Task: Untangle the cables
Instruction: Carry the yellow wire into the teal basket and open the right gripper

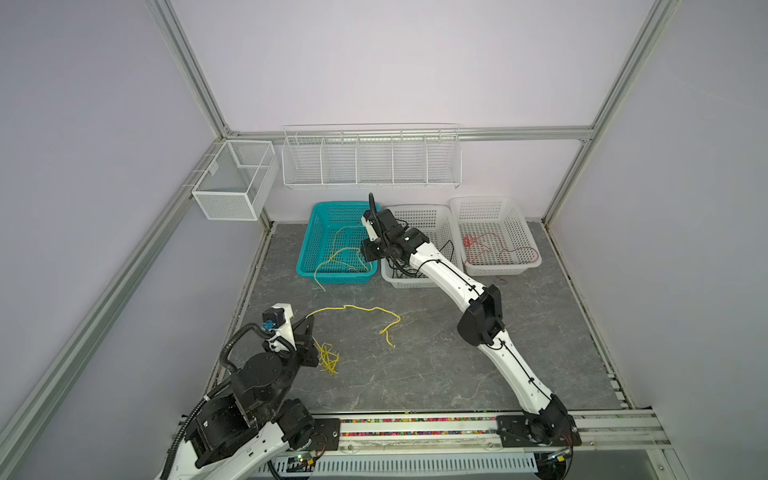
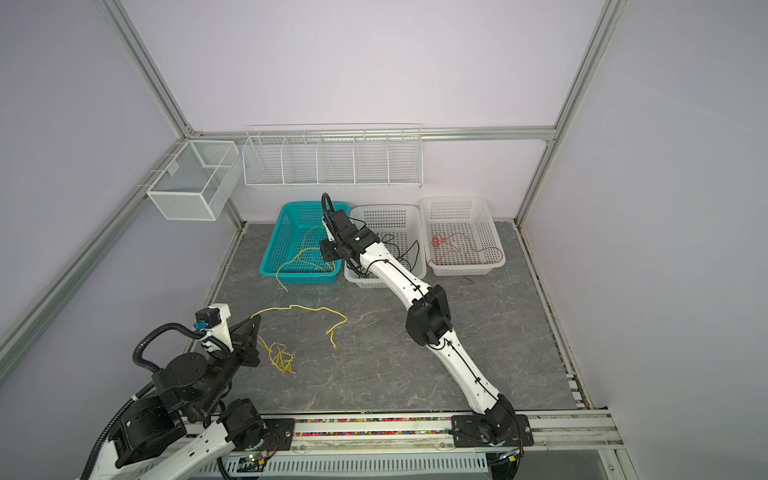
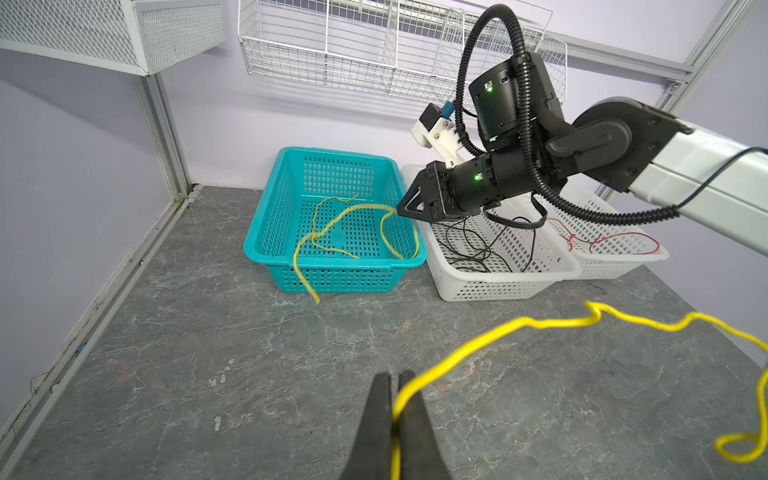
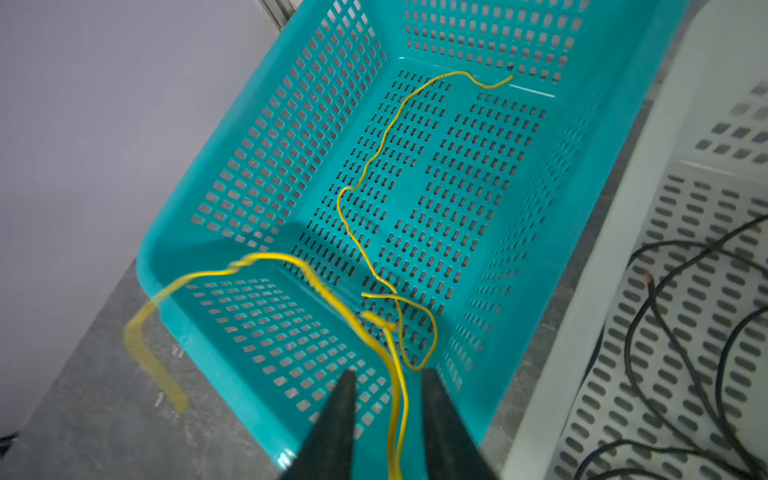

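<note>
A yellow cable (image 1: 353, 308) (image 2: 299, 307) (image 3: 540, 322) lies across the grey table, and my left gripper (image 1: 308, 321) (image 3: 395, 376) is shut on it near the table's left side. The cable's other part lies bunched (image 1: 328, 359) beside that gripper. More yellow cables (image 1: 340, 253) (image 4: 365, 174) lie in the teal basket (image 1: 307, 232) (image 4: 230, 137), one end hanging over its front rim. My right gripper (image 1: 369, 262) (image 4: 388, 374) stands open over the basket's near right corner, with two yellow strands passing loose between its fingers. Black cables (image 1: 405, 272) (image 3: 469, 249) and a red cable (image 1: 494, 249) lie in separate white baskets.
The middle white basket (image 1: 440, 216) and the right white basket (image 1: 528, 232) stand in a row with the teal one at the table's back. A wire rack (image 1: 370, 160) hangs on the back wall and a mesh box (image 1: 232, 178) on the left frame.
</note>
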